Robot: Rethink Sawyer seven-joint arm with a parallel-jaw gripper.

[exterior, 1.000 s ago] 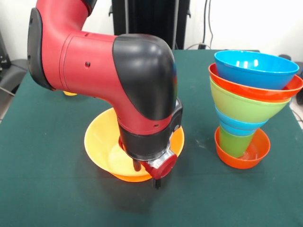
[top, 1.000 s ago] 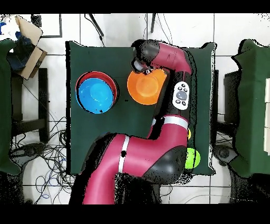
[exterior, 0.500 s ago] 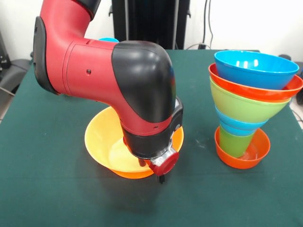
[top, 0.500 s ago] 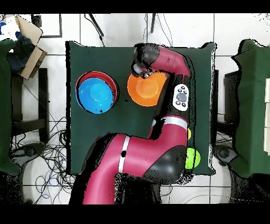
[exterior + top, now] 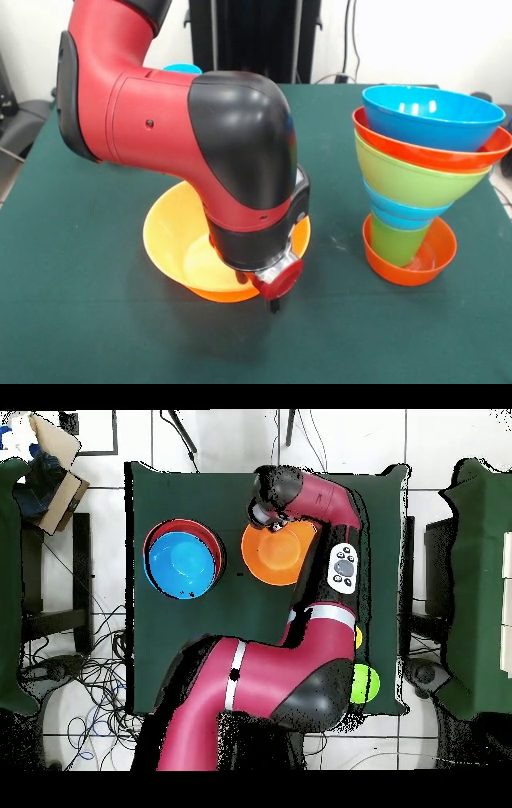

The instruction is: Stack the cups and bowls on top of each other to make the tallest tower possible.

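Reaching low in the front view, the gripper [image 5: 270, 298] hangs at the near rim of the orange bowl [image 5: 172, 240]; whether it is apart or together I cannot tell. The tower [image 5: 420, 168] stands to the right. From overhead, the arm [image 5: 325, 504] covers that bowl's edge, beside the tower [image 5: 182, 559].

Seen from above, the arm [image 5: 300, 674] reaches across the green worktop [image 5: 190, 624], its wrist end over the rim of the orange bowl [image 5: 275, 556]. Tower [image 5: 183, 561] sits just beside that bowl, apart, w/ blue bowl on top. Green cup [image 5: 366, 682] and a yellow one [image 5: 359, 636] sit by arm's far side.
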